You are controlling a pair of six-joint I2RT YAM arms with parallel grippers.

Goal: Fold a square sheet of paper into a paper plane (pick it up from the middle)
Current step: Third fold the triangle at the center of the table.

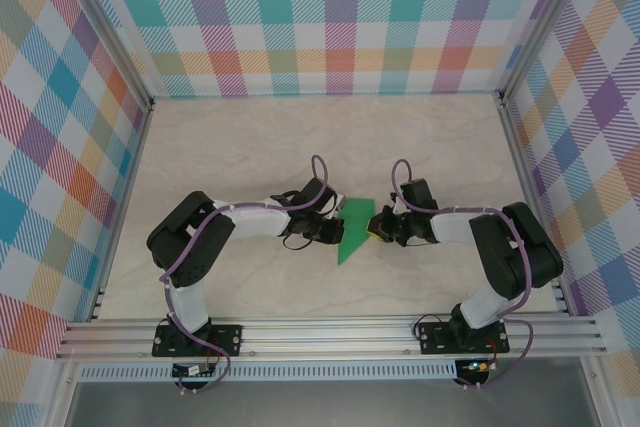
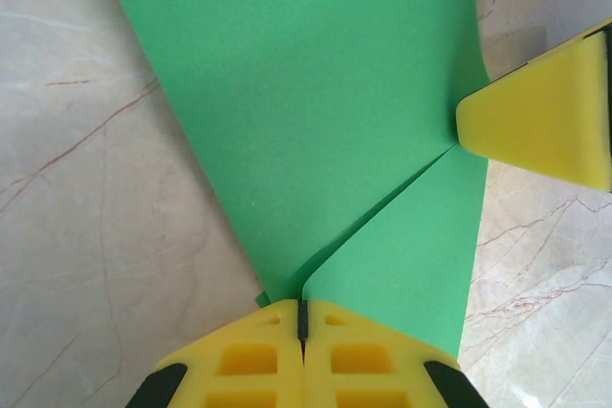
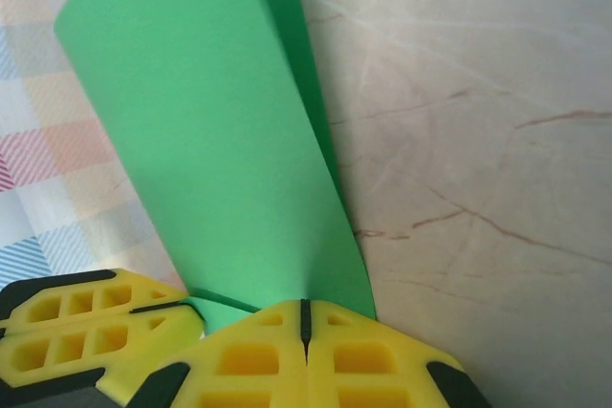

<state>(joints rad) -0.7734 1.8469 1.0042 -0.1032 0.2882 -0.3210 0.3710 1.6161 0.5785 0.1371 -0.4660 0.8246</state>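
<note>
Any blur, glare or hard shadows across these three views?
Top external: even, diffuse light, sharp throughout, only soft shadows under the arms beside the green paper. Left wrist: paper evenly lit, no glare, fold edges crisp. Right wrist: the plaid wall behind the paper is washed out and blurred; veins in the table stay readable.

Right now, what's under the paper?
Marble table shows all round the paper. Left gripper and right gripper, both shut, are at its edges, the left pinching, the right only pressing on the fold. The table beneath and the paper's underside are covered.
</note>
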